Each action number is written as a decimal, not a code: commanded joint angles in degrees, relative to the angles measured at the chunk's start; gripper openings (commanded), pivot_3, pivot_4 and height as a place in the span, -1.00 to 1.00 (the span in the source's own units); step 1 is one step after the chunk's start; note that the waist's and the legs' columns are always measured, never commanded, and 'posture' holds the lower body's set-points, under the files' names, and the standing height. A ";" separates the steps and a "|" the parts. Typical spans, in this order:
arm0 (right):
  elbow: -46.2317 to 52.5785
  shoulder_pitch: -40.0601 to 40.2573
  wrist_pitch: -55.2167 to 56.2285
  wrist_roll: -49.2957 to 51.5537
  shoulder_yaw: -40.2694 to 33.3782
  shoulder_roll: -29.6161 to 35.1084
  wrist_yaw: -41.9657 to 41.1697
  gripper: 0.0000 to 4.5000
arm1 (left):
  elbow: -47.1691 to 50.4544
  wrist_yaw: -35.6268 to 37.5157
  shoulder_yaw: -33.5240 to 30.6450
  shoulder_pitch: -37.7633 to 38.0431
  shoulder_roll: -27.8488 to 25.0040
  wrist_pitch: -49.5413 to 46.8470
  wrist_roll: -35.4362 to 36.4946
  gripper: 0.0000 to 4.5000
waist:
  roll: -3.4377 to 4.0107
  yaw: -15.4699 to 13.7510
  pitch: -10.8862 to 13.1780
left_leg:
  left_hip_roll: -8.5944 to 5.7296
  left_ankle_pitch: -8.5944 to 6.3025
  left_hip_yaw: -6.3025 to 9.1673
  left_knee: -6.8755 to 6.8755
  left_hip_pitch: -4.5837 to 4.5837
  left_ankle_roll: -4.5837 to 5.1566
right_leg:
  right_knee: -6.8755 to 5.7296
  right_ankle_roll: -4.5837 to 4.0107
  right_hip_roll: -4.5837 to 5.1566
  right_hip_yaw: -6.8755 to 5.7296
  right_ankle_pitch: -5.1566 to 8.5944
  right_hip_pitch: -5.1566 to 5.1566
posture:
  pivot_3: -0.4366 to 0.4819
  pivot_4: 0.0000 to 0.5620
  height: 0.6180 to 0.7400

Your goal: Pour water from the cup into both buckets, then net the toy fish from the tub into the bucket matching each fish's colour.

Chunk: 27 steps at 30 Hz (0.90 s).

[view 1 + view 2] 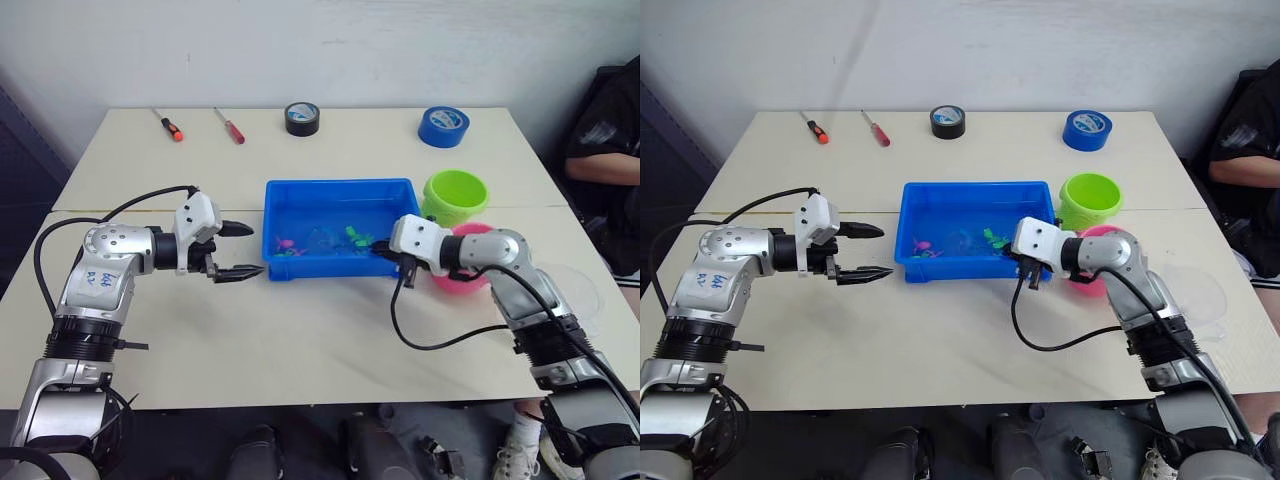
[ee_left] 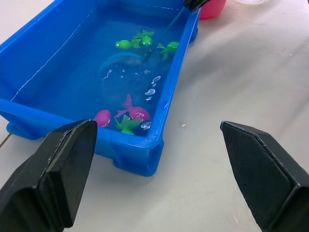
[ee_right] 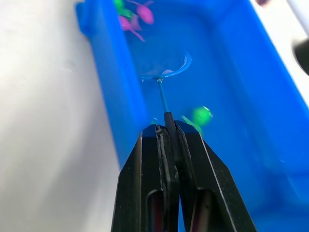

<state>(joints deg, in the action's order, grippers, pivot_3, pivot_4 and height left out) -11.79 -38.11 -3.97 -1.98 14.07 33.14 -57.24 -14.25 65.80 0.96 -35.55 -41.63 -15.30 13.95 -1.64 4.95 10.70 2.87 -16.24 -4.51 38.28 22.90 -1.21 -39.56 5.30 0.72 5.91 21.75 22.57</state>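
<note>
Right wrist view looks straight down the right gripper, whose two flat black fingers are pressed together on the thin dark handle of the net; the blue hoop with its fine clear mesh sits low inside the tub, near a blurred green fish and apart from a cluster of pink fish at the far end. The tub is a shallow rectangle of glossy bright blue plastic with a rolled rim and rounded corners (droplets or bubbles speckle its floor in the left wrist view). It lies mid-table, between the two arms.

The left gripper hovers just beside the tub's left end, its tapered black fingers spread well apart and holding nothing.

Just right of the tub stand the lime green bucket and, nearer the robot, the pink bucket, both round with smooth rolled rims; the right arm partly covers the pink one. The clear cup lies near the table's right edge, faint against the pale matte tabletop.

At the far edge lie two screwdrivers, a black tape roll and a blue tape roll.
</note>
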 commanded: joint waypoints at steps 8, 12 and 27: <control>2.11 -1.46 -8.19 5.54 -4.09 -0.73 -0.67 -1.00 | 1.10 -0.42 -1.56 0.10 -1.83 0.83 0.27 0.99 | 0.00 -0.05 0.00 | -0.01 0.00 0.02 0.00 0.00 0.00 | 0.00 0.00 0.04 -0.04 0.00 0.00 | -0.05 -0.47 1.00; 3.25 -1.11 -10.50 6.70 -5.04 -0.18 -0.67 -1.00 | 1.07 -0.51 -1.47 0.13 -1.64 0.85 0.32 0.99 | 0.00 -0.03 0.00 | -0.01 0.00 0.03 -0.01 0.01 0.00 | 0.00 0.00 0.04 -0.04 0.00 0.00 | -0.05 -0.47 1.00; 18.24 5.82 -27.52 18.14 -15.59 2.40 3.22 -1.00 | -1.49 -0.09 -0.56 -3.80 2.79 -0.96 1.93 0.99 | 0.00 -0.37 0.00 | -0.03 0.00 0.10 -0.01 0.10 0.00 | 0.06 0.00 0.04 -0.09 0.00 0.00 | -0.05 -0.47 1.00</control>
<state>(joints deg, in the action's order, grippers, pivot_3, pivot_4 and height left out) 2.76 -32.48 -30.72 14.50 1.11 34.42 -54.72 -16.34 65.69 1.11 -38.12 -39.17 -15.78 14.33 -1.64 4.58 10.70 2.83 -16.25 -4.41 38.27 23.01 -1.20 -39.50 5.30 0.77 5.82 21.75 22.57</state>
